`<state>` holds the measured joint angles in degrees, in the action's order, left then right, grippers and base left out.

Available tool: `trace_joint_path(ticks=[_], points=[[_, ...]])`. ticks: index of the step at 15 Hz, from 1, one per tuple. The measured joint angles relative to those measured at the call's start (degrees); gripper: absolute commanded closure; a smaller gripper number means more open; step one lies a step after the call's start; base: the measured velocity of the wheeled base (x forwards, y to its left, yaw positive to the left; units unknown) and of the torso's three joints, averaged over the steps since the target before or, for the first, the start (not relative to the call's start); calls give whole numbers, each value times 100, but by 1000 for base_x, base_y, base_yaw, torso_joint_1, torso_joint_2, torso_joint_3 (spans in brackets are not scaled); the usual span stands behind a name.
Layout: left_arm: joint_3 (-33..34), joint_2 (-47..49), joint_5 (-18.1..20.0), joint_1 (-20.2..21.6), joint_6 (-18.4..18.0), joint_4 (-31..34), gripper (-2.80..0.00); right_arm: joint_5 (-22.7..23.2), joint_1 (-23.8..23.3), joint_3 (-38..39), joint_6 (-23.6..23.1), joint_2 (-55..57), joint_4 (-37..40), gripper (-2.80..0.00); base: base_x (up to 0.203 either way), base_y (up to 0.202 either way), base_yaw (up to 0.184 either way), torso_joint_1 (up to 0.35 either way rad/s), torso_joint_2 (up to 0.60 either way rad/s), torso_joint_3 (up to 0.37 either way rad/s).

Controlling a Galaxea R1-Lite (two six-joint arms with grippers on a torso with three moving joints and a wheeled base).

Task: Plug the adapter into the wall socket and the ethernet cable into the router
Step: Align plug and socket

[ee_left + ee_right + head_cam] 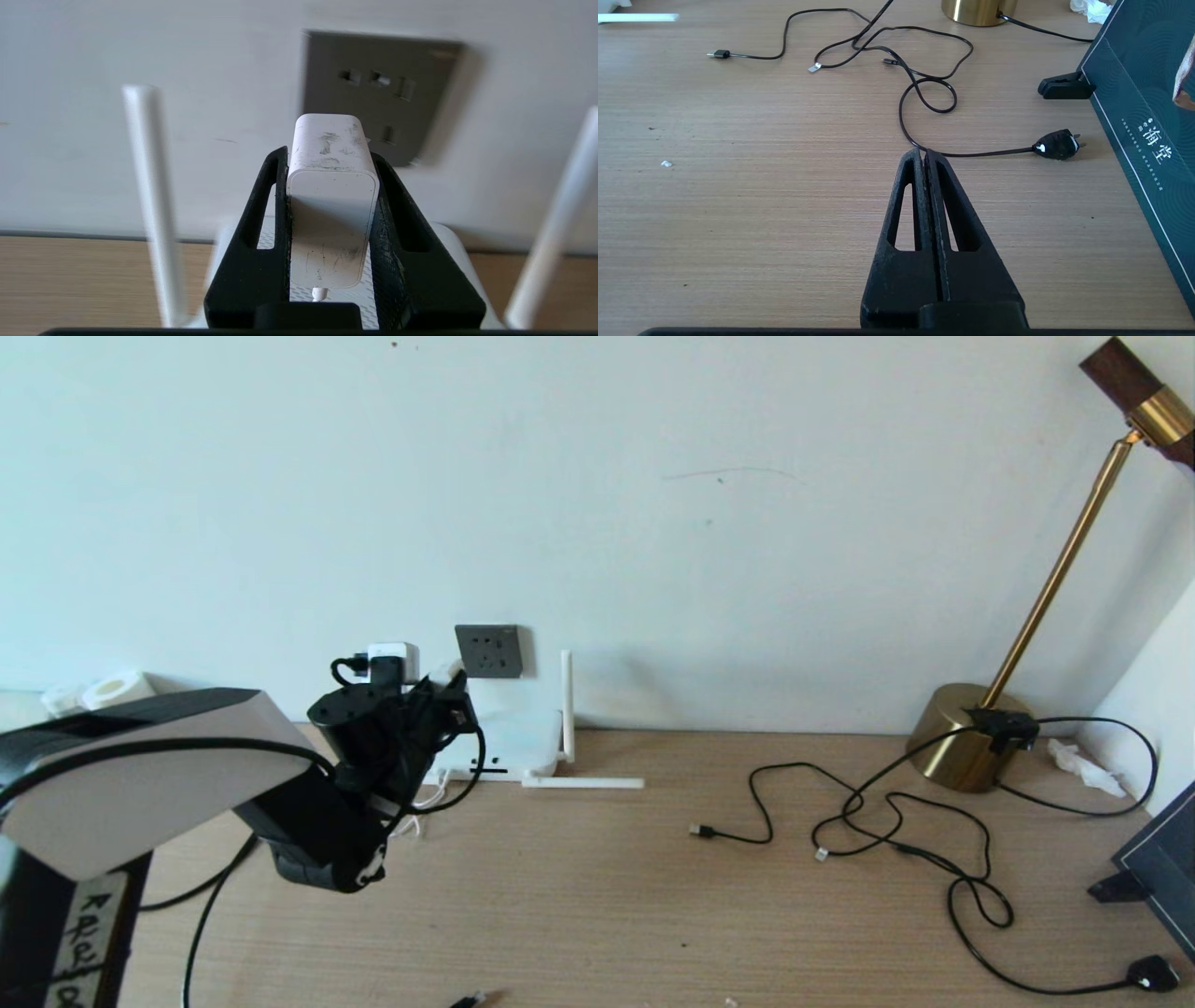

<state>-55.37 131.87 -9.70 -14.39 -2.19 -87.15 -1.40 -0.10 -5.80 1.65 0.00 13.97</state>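
Note:
My left gripper (329, 156) is shut on the white adapter (332, 205), whose thin cord leaves at its rear. The adapter's front end sits close to the dark grey wall socket (378, 93), a little below and to one side of its pin holes. In the head view the left gripper (453, 683) is just left of the socket (488, 651), above the white router (509, 747). One antenna (566, 705) stands upright and another (583, 783) lies flat. A small dark connector (471, 1000) shows at the table's front edge; I cannot tell if it is the ethernet cable. My right gripper (924, 151) hovers shut and empty over the table.
Thin black cables (887, 812) loop over the table's right half, ending in a black plug (1057, 144). A brass lamp (966, 737) stands at the back right. A dark teal box (1134, 93) leans along the right edge. Tape rolls (117, 689) sit at the far left.

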Motion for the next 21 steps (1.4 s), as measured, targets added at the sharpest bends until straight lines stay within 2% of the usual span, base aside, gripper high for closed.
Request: trace_joint_path(ticks=[6, 21], points=[[-193, 176, -11, -148, 2, -3, 0, -5, 0, 0, 0, 0, 0, 0, 0, 0, 0, 0, 0, 0], [-730, 377, -24, -26, -9, -4, 0, -5, 0, 0, 2, 0, -1, 0, 0, 0, 0, 0, 0, 0]])
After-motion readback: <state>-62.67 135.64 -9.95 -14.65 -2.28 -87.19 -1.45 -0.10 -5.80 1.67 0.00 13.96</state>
